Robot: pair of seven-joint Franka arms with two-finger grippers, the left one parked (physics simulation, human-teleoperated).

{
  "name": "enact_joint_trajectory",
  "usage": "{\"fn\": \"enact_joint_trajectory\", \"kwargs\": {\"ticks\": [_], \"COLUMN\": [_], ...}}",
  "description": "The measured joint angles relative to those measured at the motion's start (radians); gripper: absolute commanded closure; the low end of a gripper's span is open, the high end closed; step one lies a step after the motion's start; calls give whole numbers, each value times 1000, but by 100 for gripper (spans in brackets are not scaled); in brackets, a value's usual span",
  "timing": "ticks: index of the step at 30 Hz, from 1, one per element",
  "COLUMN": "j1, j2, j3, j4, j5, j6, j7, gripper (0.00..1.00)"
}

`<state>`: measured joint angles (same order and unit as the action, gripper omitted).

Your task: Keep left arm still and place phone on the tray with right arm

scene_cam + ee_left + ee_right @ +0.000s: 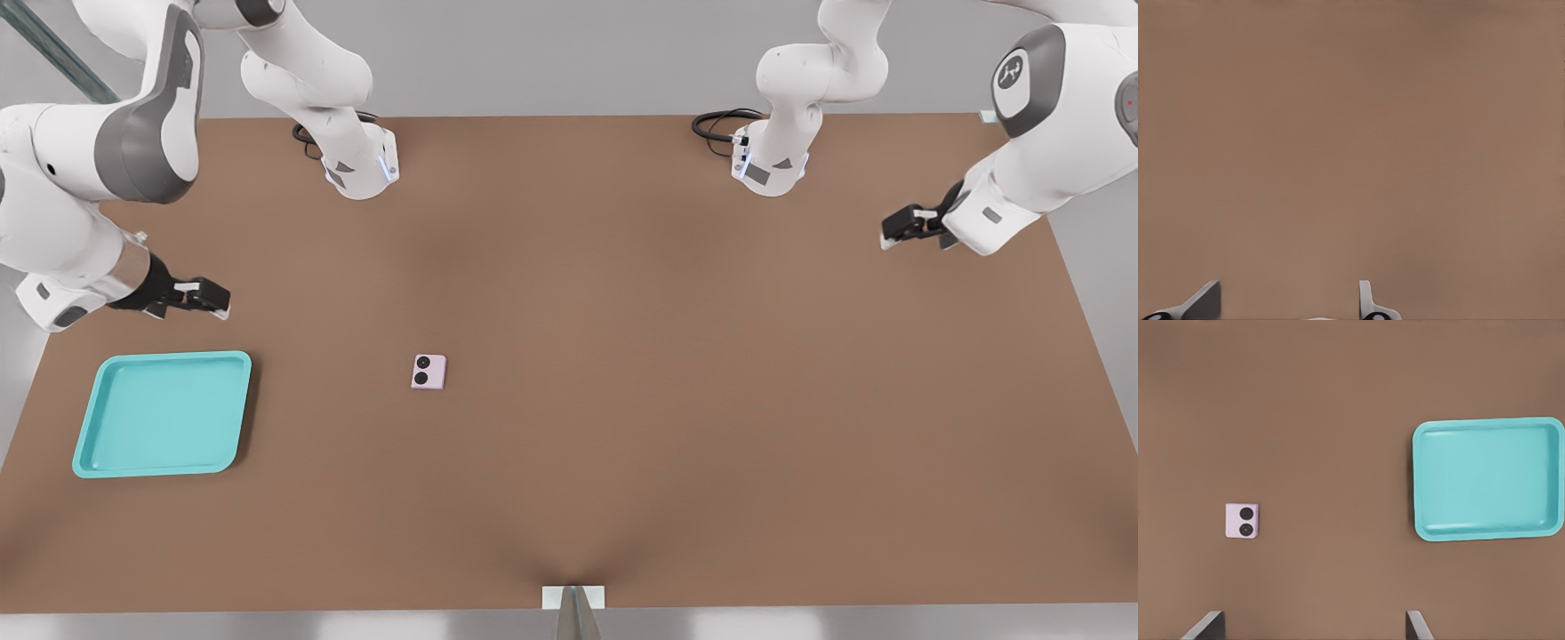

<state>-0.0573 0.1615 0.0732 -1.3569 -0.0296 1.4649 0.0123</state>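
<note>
The right arm's gripper [218, 298] hung above the table [676, 373], fingers [1206, 625] spread apart and holding nothing — probably a ready pose, with the wrist camera seeing both targets. The phone [428, 372] lay flat on the bare table, camera circles up, well apart from the tray [89, 436] and toward the front view's right of it. The tray sat empty near the table's corner on the front view's left, just below the gripper in that view. Nothing grasped yet — the reach to the phone looked like the first step, judging from the layout.
</note>
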Motion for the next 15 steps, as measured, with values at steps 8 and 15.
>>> {"fn": "enact_joint_trajectory", "kwargs": {"ticks": [8,15], "j1": [84,200], "j2": [328,273], "j3": [155,165], "j4": [57,-305], "j5": [-59,-131], "j6": [191,531], "j7": [33,214], "gripper": [0,0]}}
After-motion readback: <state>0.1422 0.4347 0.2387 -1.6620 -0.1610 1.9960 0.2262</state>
